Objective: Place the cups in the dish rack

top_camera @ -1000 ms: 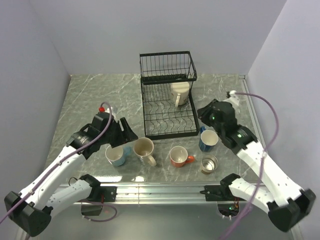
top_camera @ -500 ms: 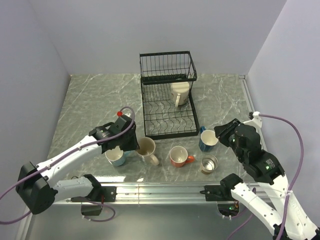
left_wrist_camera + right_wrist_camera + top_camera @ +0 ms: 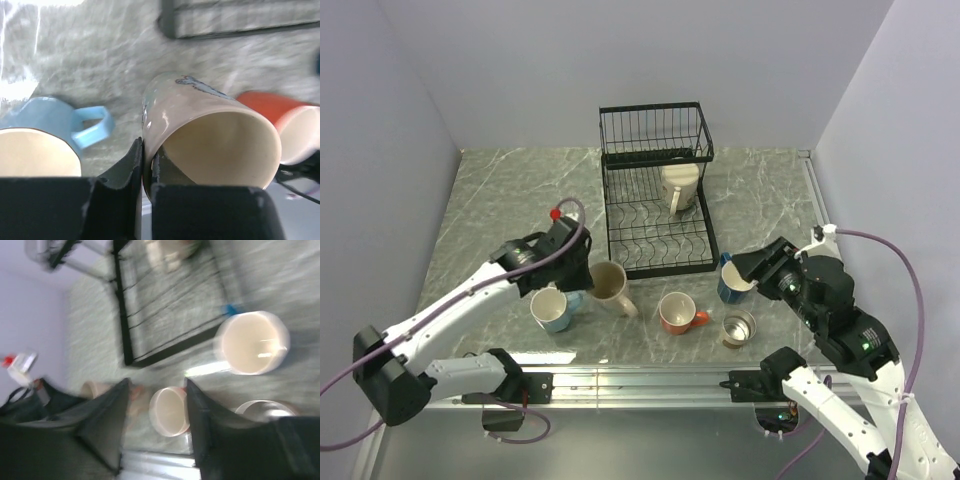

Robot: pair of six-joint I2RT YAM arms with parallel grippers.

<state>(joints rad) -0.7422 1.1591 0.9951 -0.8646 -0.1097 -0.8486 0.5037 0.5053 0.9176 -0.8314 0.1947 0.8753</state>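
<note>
Nearest the arms' bases, three cups stand on the table (image 3: 500,200): the small steel cup (image 3: 738,328), the orange mug (image 3: 676,312) and the light blue mug (image 3: 551,310), all upright and apart from one another.

Just behind the light blue mug, the left hand (image 3: 582,275) has its fingers pressed together on the rim wall of a tilted cream mug (image 3: 610,287), one finger inside and one outside. Whether that mug's base has left the table I cannot tell.

To the right, the dark blue mug (image 3: 735,285) stands near the front right corner of the rack. The right hand (image 3: 750,268) hovers just beside it with its fingers spread and nothing between them.

Farther back, the dish rack (image 3: 665,270) holds a single racked cream mug (image 3: 678,185) in its low tray, under the taller basket section.

By my reckoning the job is early: one cup of six is loaded. Five are left outside, and one of those is gripped and looks ready to go in. The steel, orange, light blue and dark blue ones sit untouched.
</note>
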